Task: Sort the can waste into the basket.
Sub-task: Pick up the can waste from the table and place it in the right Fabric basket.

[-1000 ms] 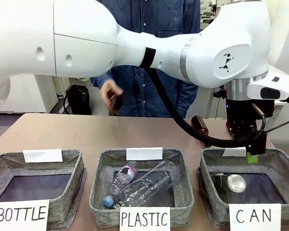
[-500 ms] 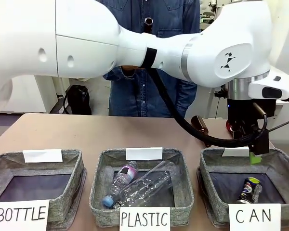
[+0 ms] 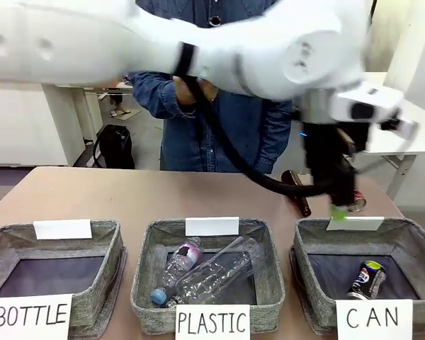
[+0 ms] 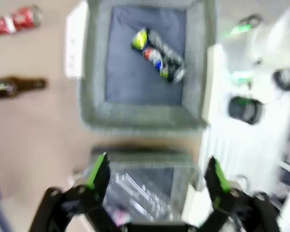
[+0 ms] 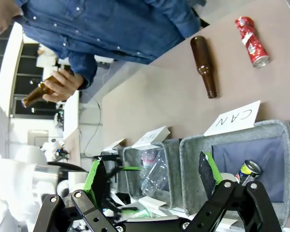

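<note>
We see a tan table [image 3: 127, 195]. At its near left stands a grey basket signed "BOTTLE" [image 3: 117, 258]. Just beside it, in the middle, stands a like basket signed "PLASTIC" [image 3: 270, 273]. A white card [image 3: 62, 229] sits on the far rim of the first and another card [image 3: 212, 226] on the second. In the middle basket lie two clear plastic bottles, touching: a large one [image 3: 223, 273] and a small one [image 3: 176, 268] with a pink label and blue cap. A brown bottle [image 3: 298, 195] lies on its side toward the table's far right. A person in a denim shirt [image 3: 219, 134] stands at the far side, holding a second brown bottle [image 5: 36, 95]. A black bag [image 3: 117, 146] sits on the floor behind.
</note>
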Controlling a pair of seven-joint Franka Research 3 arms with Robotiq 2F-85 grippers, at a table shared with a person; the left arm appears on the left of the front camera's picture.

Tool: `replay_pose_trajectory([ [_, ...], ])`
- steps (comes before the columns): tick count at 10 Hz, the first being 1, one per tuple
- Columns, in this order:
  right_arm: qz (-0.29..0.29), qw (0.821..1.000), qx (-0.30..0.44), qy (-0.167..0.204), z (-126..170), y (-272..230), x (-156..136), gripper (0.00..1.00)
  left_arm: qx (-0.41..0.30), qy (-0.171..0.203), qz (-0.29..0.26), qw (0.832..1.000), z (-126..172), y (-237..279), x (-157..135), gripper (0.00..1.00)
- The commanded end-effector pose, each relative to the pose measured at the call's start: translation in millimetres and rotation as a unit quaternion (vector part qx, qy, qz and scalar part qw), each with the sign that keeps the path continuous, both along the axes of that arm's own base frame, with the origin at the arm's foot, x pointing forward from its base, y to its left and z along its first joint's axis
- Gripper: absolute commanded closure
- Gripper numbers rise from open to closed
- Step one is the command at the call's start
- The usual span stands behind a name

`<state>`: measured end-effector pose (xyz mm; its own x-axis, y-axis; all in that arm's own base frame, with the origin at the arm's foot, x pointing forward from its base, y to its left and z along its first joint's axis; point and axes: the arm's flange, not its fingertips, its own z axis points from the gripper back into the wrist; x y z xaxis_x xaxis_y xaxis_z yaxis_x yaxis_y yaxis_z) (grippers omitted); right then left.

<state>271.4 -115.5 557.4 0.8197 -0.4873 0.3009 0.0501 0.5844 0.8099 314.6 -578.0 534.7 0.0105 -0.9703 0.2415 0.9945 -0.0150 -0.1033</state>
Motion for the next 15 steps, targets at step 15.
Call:
replay_pose_trajectory([
  [15, 0.012, 0.999, -0.032, 0.009, 0.9, 18.7, 7.6, 0.00, -0.098, 0.076, -0.108, 0.986, 72.6, 65.0, -6.6, 0.00],
])
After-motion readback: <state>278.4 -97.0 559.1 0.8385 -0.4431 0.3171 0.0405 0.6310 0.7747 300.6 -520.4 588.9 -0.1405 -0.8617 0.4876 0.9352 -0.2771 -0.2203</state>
